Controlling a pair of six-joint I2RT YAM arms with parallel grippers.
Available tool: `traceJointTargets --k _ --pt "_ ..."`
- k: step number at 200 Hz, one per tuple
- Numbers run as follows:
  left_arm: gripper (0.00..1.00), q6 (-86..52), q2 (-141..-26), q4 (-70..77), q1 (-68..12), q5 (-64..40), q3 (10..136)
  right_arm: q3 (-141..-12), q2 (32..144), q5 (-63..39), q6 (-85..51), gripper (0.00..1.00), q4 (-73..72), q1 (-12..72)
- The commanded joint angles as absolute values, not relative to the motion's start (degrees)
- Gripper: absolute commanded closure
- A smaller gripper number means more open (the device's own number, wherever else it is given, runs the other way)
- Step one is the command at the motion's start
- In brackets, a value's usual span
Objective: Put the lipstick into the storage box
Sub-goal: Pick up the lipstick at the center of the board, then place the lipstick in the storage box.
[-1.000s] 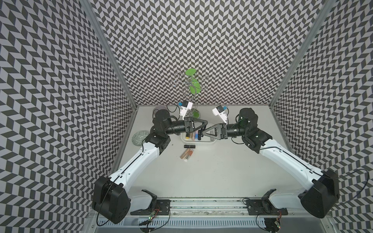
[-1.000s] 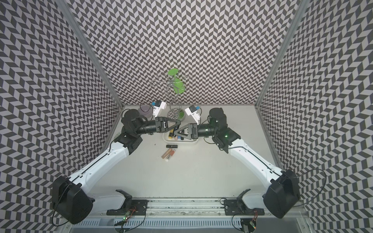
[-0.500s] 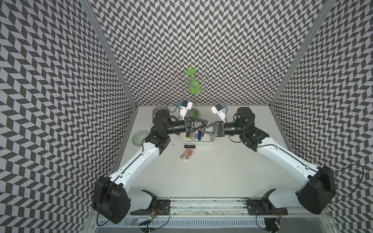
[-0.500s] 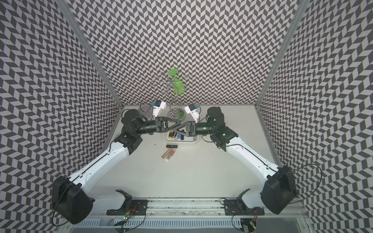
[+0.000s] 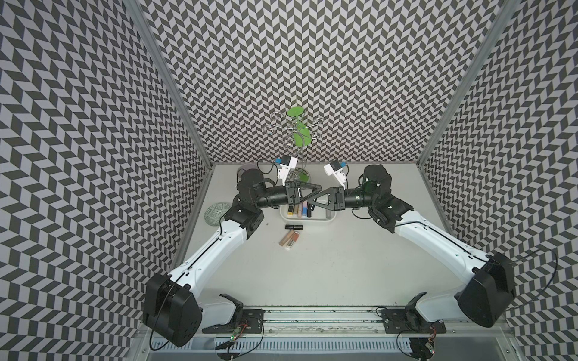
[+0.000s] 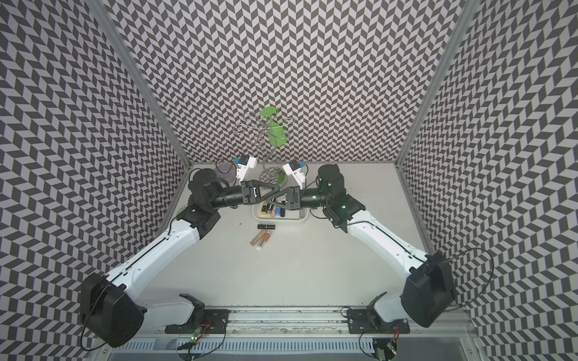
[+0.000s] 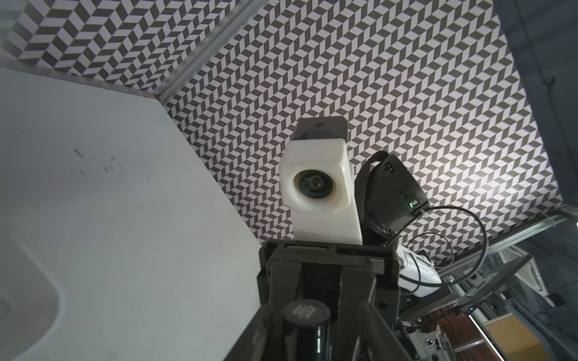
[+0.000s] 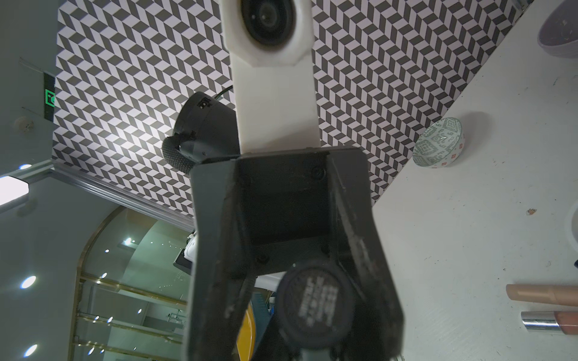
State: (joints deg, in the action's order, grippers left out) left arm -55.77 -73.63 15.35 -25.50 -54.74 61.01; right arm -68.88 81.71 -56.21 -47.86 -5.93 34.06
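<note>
My two grippers meet tip to tip in the air above the storage box (image 5: pixel 331 218) (image 6: pixel 305 220), a white shallow tub with several lipsticks (image 5: pixel 298 211) inside. Between the tips stands a black lipstick (image 7: pixel 306 311) (image 8: pixel 314 304), seen end-on in both wrist views. My right gripper (image 5: pixel 311 200) (image 6: pixel 269 200) is shut on it. My left gripper (image 5: pixel 316 193) (image 6: pixel 273 191) is open, and a gap shows beside the tube in the left wrist view. In front of the box, three more lipsticks lie on the table: black (image 5: pixel 294 226), beige (image 5: pixel 287 238) and pink (image 5: pixel 294 241).
A green-patterned bowl (image 5: pixel 215 213) sits at the left wall. A lilac bowl (image 6: pixel 223 170) stands in the back left corner. A wire stand with green leaves (image 5: pixel 295 137) rises behind the grippers. The patterned walls close in three sides.
My right gripper has moved in toward the left one and shut on the black lipstick. The left gripper's jaws, shut before, have spread apart.
</note>
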Motion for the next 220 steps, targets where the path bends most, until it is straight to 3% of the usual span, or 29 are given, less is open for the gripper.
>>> traceJointTargets --k 1,3,7,56,100,139,220 --pt "0.10 -54.45 -73.83 13.08 -25.84 -55.06 62.88 -70.39 81.21 -55.28 -46.48 0.81 -8.59 34.45" --pt "0.03 -54.42 -73.87 12.92 -25.77 -55.03 62.96 -70.35 81.26 -55.28 -46.45 0.81 -8.45 34.41" --pt "0.01 -54.21 -73.85 12.65 -25.74 -54.98 63.12 -70.36 81.14 -55.28 -46.27 0.81 -8.27 34.43" --pt "0.01 -46.64 -72.86 0.41 -23.87 -49.69 67.33 -71.98 81.67 -52.63 -40.10 0.81 2.11 33.16" --pt "0.01 -36.55 -70.20 -21.33 -21.43 -32.84 71.37 -81.49 87.16 -39.72 -27.51 0.81 24.26 31.05" --pt "0.01 -34.67 -66.43 -28.46 -19.27 -26.13 64.49 -90.79 97.94 -26.29 -20.00 0.81 37.58 30.27" --pt "0.01 -30.18 -61.62 -35.18 -19.16 -21.54 54.20 -103.69 117.07 -20.28 -17.31 0.81 45.70 29.76"
